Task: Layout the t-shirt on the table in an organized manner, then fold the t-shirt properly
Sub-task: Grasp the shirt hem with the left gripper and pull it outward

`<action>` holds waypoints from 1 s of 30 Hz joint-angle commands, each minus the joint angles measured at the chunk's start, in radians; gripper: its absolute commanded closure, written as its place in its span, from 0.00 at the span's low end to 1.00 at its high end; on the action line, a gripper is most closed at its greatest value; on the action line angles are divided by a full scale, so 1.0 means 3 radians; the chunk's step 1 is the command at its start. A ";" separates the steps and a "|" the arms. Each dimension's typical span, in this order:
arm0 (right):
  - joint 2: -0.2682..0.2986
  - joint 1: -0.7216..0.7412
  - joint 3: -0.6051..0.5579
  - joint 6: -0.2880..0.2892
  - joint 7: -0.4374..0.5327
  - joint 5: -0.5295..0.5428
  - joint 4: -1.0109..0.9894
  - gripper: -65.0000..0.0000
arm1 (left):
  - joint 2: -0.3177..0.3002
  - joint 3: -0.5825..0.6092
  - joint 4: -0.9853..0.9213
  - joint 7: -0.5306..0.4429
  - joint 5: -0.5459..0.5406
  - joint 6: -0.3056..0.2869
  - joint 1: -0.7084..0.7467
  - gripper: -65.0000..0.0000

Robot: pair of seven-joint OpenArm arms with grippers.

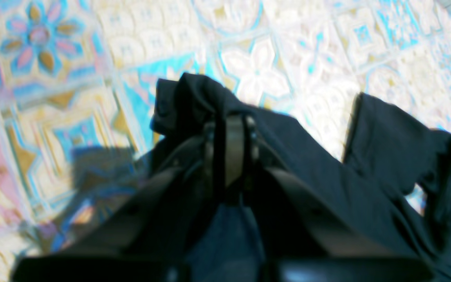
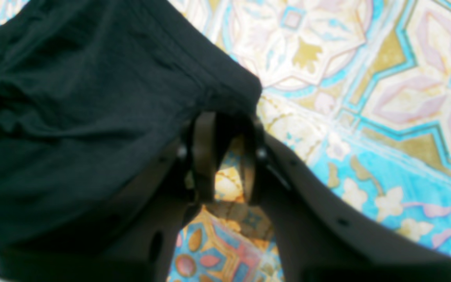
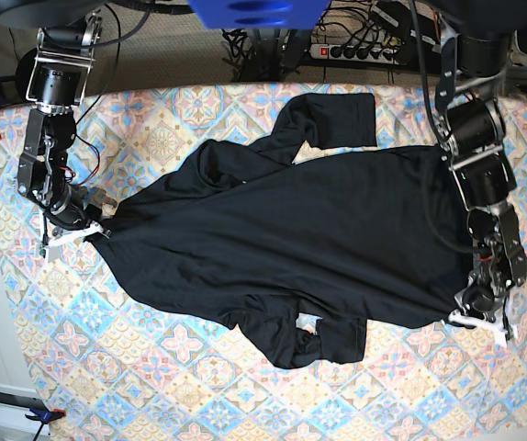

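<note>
The worktop [image 3: 181,386], covered in a cloth of pastel blue, pink and yellow floral tiles, fills most of the base view. Spread across its middle lies the t-shirt [image 3: 300,248], plain black, stretched sideways between the two arms. One long sleeve runs up toward the far edge of the worktop and folds back on itself; the other is bunched in a crumpled lump at the near hem. The body of the garment shows creases and is not yet flat.

The arm on the right of the base view reaches down along the shirt's edge, and its left end effector [image 3: 477,308] sits at the corner of the fabric there. In the left wrist view the left end effector [image 1: 231,129] has its jaws drawn together to a narrow slit with black cloth pinched between them, a fold of the t-shirt [image 1: 386,156] rising over the fingertips.

On the opposite side, the right end effector [image 3: 94,225] meets the pointed end of the shirt. In the right wrist view the right end effector [image 2: 225,129] is partly closed, its tips buried in the edge of the t-shirt [image 2: 73,117], holding that corner, while patterned cloth shows through the gap lower between the fingers.
</note>
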 commanded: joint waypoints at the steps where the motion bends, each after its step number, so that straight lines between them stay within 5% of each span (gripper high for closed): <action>1: 0.0060 0.0071 0.0028 0.0022 0.0060 0.0022 0.0061 0.81 | -0.0080 -0.0008 -0.0073 -0.0187 0.0062 -0.0004 -0.0210 1.00; 9: 0.0060 0.0071 0.0033 0.0027 0.0060 0.0022 0.0061 0.81 | -0.0090 -0.0003 -0.0442 -0.0678 0.0405 -0.0004 -0.0568 1.00; 16: 0.0060 0.0071 0.0018 0.0027 0.0060 0.0022 0.0102 0.81 | -0.0090 0.0299 -0.0447 -0.0740 0.0492 0.0011 -0.0706 0.99; 26: 0.0060 0.0071 0.0002 0.0042 -0.0155 0.0022 0.0296 0.79 | -0.0218 0.0314 -0.0436 -0.0509 0.0400 0.0083 -0.0266 0.58; 30: 0.0060 0.0066 -0.0197 0.0042 -0.0242 0.0022 0.0567 0.70 | -0.0428 0.0314 -0.0426 -0.0453 -0.0148 0.0083 0.0030 0.56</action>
